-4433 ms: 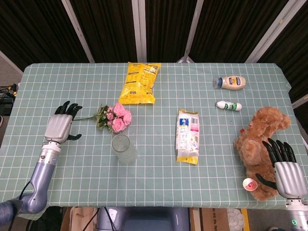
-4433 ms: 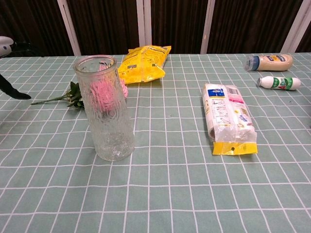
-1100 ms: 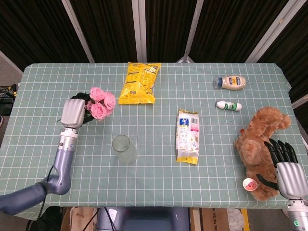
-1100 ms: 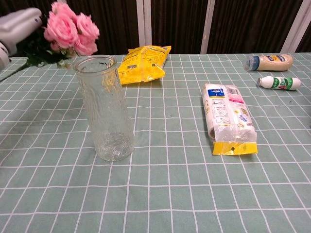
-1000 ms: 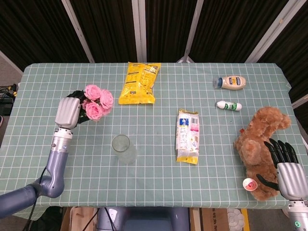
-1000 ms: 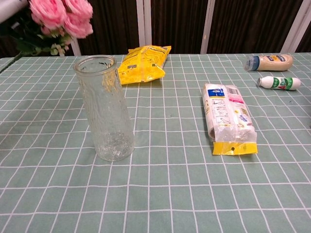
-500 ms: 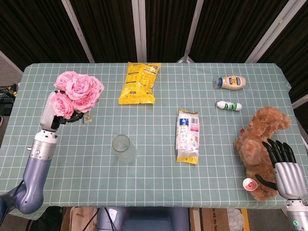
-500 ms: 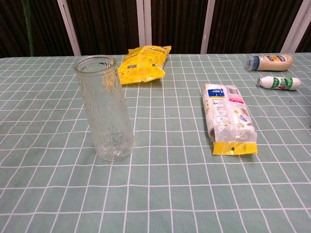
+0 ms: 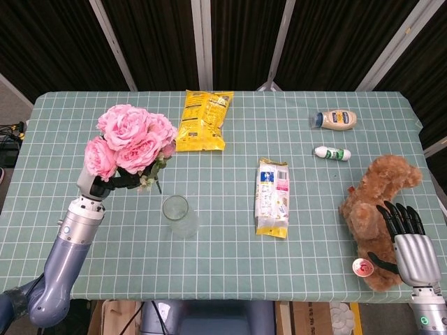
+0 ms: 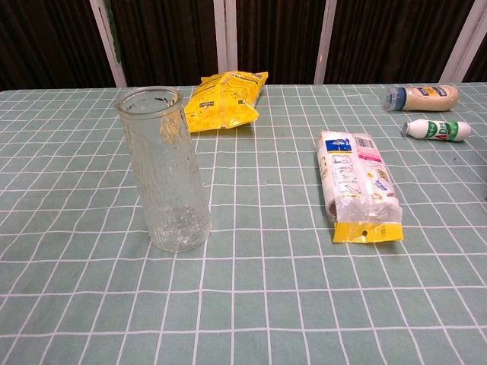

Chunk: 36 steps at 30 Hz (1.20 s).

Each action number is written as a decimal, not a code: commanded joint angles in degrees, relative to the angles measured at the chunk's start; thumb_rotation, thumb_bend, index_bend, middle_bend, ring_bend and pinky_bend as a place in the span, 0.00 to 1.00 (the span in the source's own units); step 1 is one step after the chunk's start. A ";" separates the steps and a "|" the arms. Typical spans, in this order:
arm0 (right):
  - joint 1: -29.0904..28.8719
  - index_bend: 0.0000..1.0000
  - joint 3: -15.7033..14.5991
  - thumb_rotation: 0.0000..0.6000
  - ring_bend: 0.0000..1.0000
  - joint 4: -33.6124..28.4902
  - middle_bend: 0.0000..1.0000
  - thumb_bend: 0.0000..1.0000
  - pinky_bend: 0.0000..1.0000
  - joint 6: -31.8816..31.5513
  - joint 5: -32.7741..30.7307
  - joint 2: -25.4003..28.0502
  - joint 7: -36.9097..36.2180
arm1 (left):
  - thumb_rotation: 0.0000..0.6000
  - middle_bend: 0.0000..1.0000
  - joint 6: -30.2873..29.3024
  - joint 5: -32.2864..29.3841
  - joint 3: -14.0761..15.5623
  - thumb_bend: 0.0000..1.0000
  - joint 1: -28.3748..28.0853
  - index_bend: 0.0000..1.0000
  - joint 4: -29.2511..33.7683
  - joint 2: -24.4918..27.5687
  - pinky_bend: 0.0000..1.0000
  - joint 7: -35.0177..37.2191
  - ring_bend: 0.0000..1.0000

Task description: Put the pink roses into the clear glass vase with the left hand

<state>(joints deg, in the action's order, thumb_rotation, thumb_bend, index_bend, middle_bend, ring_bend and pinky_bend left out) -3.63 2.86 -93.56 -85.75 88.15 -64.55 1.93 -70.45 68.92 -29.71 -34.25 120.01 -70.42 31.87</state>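
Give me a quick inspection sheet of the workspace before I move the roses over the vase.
Surface: green checked tablecloth, flat.
Job's things: pink roses held aloft by left hand; clear glass vase upright, empty.
Clutter: yellow snack bag, white packet, mayonnaise bottle, small green-white bottle, brown teddy bear.
Hands: left grips the stems; right hand open, against the bear.
Cables: some at the left edge.
Surroundings: dark panelled backdrop.
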 commanded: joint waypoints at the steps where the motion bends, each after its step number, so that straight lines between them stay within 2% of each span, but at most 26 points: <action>1: -0.14 0.12 -0.05 1.00 0.01 0.20 0.09 0.17 0.00 0.24 0.02 -0.13 -0.06 | 1.00 0.47 -0.49 -2.97 -0.72 0.46 -1.80 0.43 1.73 -1.76 0.47 -3.49 0.33; 13: -0.14 0.12 -0.08 1.00 0.01 0.20 0.09 0.17 0.00 0.13 0.08 -0.08 -0.36 | 1.00 0.47 0.21 -4.49 1.19 0.46 -3.28 0.43 2.50 -4.57 0.47 -6.39 0.33; 21: 0.06 0.12 0.02 1.00 0.01 0.12 0.09 0.17 0.00 -0.25 0.00 0.38 -1.44 | 1.00 0.47 0.16 -1.56 4.41 0.46 -3.26 0.43 -0.65 -7.15 0.47 -7.44 0.33; 36: 0.13 0.12 -0.05 1.00 0.01 0.05 0.09 0.17 0.00 -0.42 0.20 0.67 -1.99 | 1.00 0.46 4.02 2.38 11.04 0.45 -3.89 0.43 -8.82 -13.40 0.45 -5.86 0.33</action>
<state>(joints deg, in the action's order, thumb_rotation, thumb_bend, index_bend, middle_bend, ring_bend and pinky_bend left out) -3.51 2.82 -93.50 -86.17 88.35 -63.90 -0.03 -66.77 71.06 -18.94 -38.02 111.56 -83.48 25.77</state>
